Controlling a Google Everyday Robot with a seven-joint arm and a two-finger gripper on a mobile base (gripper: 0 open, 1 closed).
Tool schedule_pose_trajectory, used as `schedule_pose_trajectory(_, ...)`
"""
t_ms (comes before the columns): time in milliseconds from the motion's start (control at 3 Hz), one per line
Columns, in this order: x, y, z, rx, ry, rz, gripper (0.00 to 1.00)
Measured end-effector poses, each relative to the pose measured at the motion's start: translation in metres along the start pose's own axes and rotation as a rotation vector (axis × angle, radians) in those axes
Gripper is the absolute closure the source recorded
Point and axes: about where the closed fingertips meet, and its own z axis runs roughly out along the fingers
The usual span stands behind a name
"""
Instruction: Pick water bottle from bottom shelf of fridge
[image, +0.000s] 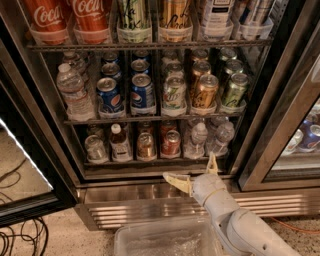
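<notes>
the robot's gripper (196, 172) hovers low before the open fridge (125, 210), jaws spread wide and empty, just beneath the bottom shelf (150, 162), where the water bottle (198, 141) stands upright, right of the cans, directly above and behind the gap between the jaws.

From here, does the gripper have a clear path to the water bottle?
Probably yes: the open gripper sits just below the water bottle; only the bottom shelf rail lies between.
</notes>
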Motion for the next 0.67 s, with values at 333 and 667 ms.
schedule_pose_trajectory(333, 0.0020, -0.0025, 0.0080, 0.043, -0.036, -0.002, 0.00)
schedule_pose_trajectory(667, 0.0018, -0.0042, 0.0146, 0.079, -0.061, -0.009, 0.00)
